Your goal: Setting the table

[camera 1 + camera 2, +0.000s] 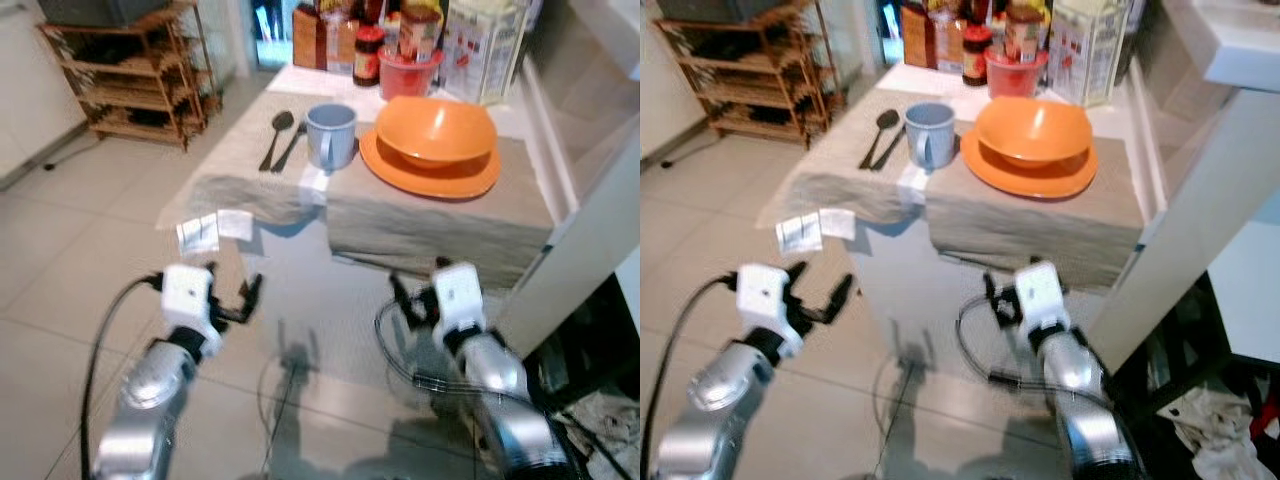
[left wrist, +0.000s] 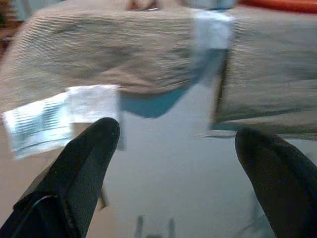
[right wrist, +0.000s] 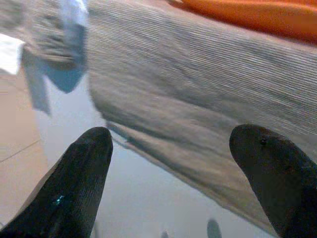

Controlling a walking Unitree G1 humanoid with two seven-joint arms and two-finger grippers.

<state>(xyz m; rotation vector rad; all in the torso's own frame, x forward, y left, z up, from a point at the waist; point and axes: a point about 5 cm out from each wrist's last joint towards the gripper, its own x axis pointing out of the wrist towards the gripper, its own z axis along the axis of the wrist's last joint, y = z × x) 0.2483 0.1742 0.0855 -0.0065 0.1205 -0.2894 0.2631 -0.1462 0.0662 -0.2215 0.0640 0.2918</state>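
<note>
Orange bowl [image 1: 436, 128] on plate [image 1: 430, 172] — both pincers [image 2: 173, 163] [image 3: 173, 168] agape below

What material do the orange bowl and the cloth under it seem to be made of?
The glossy orange bowl looks like plastic or glazed ceramic: smooth, with soft highlights; which one is unclear. The beige ribbed table cloth seems woven fabric: fine parallel ribs show, and it drapes over the table edge.
</note>
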